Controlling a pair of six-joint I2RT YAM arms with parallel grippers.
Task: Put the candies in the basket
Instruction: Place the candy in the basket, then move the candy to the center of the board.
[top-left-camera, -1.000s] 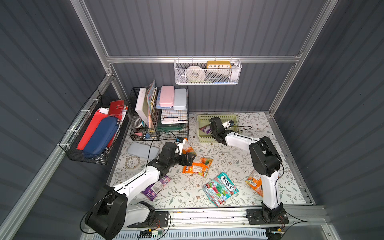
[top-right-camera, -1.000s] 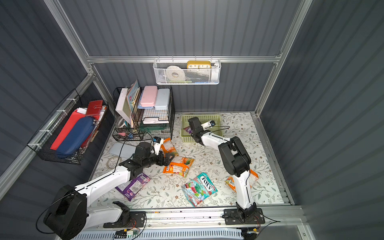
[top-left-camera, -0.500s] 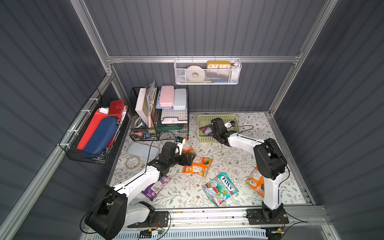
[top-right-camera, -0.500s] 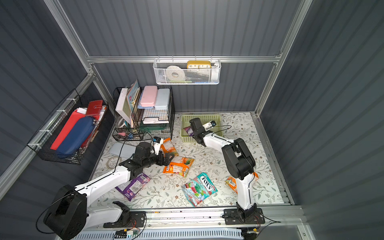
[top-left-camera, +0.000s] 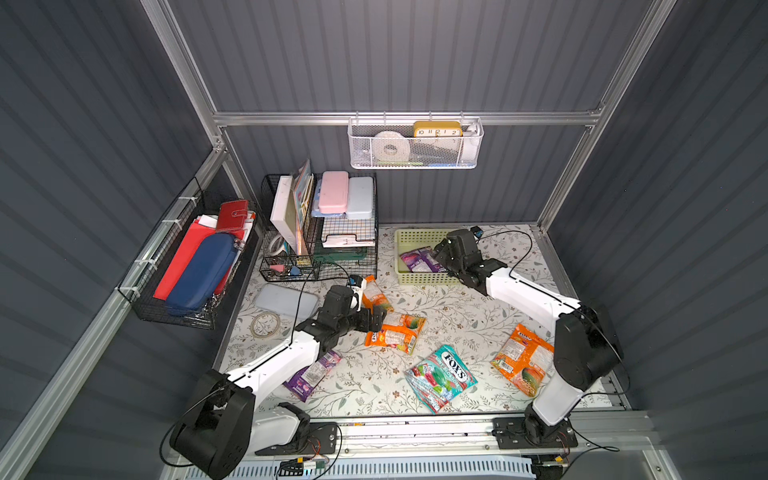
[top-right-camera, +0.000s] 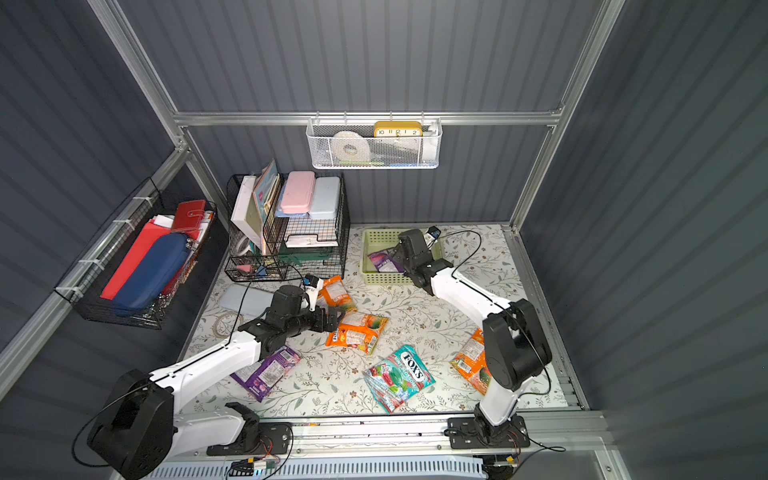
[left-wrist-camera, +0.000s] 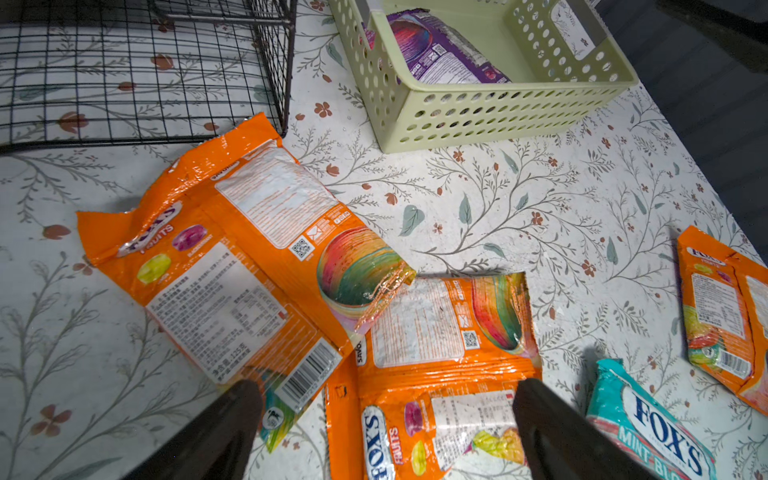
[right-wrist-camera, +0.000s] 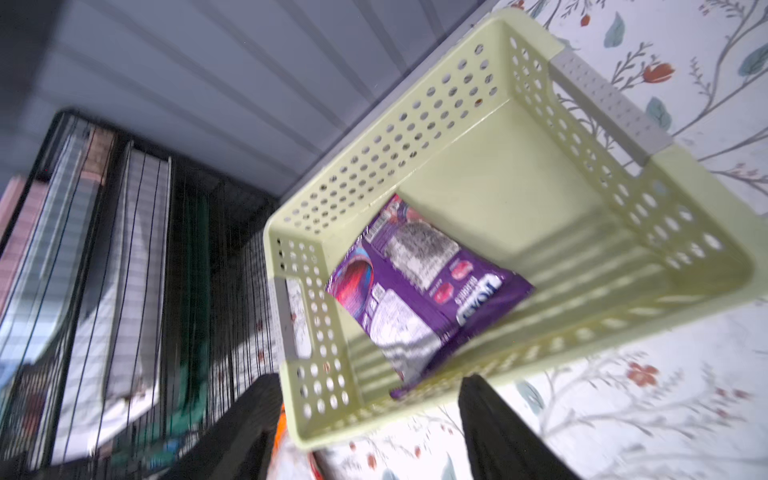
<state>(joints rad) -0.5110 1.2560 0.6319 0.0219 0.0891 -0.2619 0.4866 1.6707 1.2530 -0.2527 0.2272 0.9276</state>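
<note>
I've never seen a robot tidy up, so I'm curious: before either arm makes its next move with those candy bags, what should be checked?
1. Left gripper open: ok.
2. Target lying alone: not ok; the rack-side orange bag overlaps the middle orange bag.
3. Right gripper empty: ok; jaws open above the basket.
4. Purple bag inside the basket: ok.
5. Room left in the basket: ok; much floor bare.
6. Left fingers touching a bag: cannot tell.

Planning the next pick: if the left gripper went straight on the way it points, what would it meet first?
Probably the orange bag framed by the open jaws of the left gripper, partly under another orange bag; height above it is unclear.
</note>
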